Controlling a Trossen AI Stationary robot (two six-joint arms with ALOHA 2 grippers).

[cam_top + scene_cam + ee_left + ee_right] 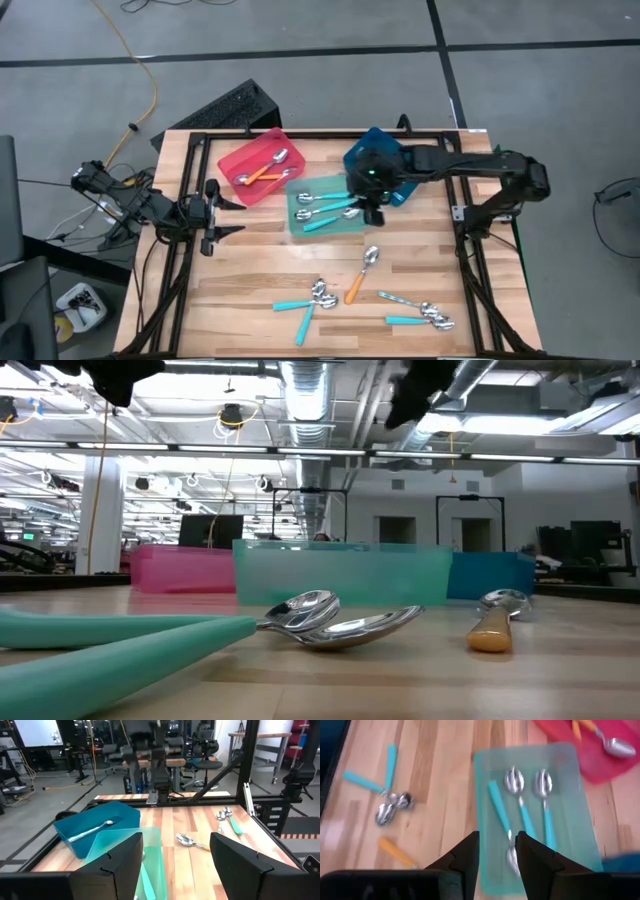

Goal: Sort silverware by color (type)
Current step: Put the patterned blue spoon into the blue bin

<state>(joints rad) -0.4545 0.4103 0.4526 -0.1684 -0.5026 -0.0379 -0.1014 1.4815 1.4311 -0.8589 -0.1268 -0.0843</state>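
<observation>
My right gripper (371, 212) (497, 852) hangs open above the teal tray (330, 186) (575, 805), nothing between its fingers. Three teal-handled spoons (524, 815) lie flat in that tray. The red tray (240, 160) holds orange-handled spoons (265, 172). A silver spoon (90, 831) lies in the blue tray (115, 817), which my right arm partly hides in the high view. Loose spoons lie on the table's near half: an orange one (361, 273), teal ones (305, 305) and a pale one (402, 298). At the table's left edge my left gripper (222, 212) (175, 865) waits open.
The three trays stand side by side across the table's far half. A black frame (190, 140) runs round the table. Bare wood (250, 260) lies between the trays and the loose spoons near the front edge.
</observation>
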